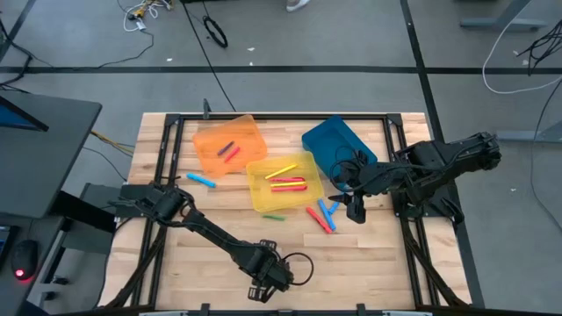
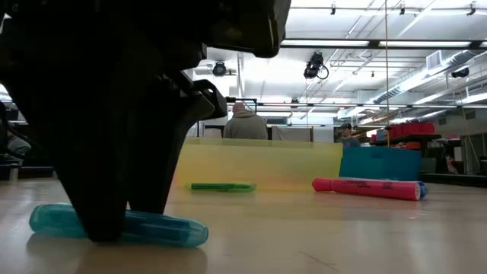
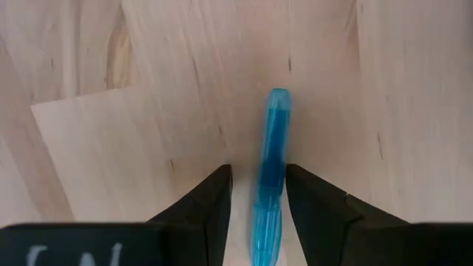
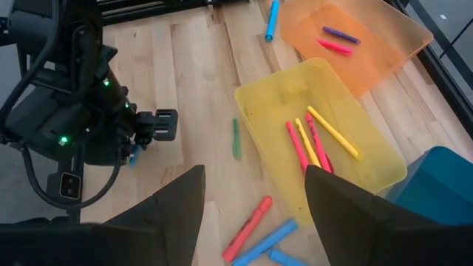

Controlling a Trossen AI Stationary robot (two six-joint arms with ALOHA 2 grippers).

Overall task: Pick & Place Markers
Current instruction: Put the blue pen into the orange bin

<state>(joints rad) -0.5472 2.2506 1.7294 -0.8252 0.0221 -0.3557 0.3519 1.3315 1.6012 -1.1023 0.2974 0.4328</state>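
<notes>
A translucent blue marker [image 3: 271, 162] lies flat on the wooden table near its front edge; it also shows in the low view [image 2: 171, 228]. My left gripper [image 3: 259, 214] points down over it, open, with one finger on each side of the marker's near half. My right gripper [image 4: 255, 214] hangs open and empty above the table's right middle [image 1: 356, 209]. Other markers: green [image 1: 274, 216], red and blue ones [image 1: 320, 217], and a blue one [image 1: 200, 179] lie loose. Some lie in the yellow bin [image 1: 283, 182] and the orange bin [image 1: 228, 145]. My left gripper's fingers come from above and stand across the blue marker, one on each side. One finger [image 3: 310, 207] is close against the marker's side [image 3: 277, 185]; whether it touches I cannot tell. The other finger stands apart from it. The marker lies on the table.
A blue bin [image 1: 338, 145] stands at the back right, beside the yellow bin. In the low view the green marker [image 2: 222, 186] and a pink marker [image 2: 365, 187] lie before the yellow bin [image 2: 259, 164]. People show in the room beyond the table.
</notes>
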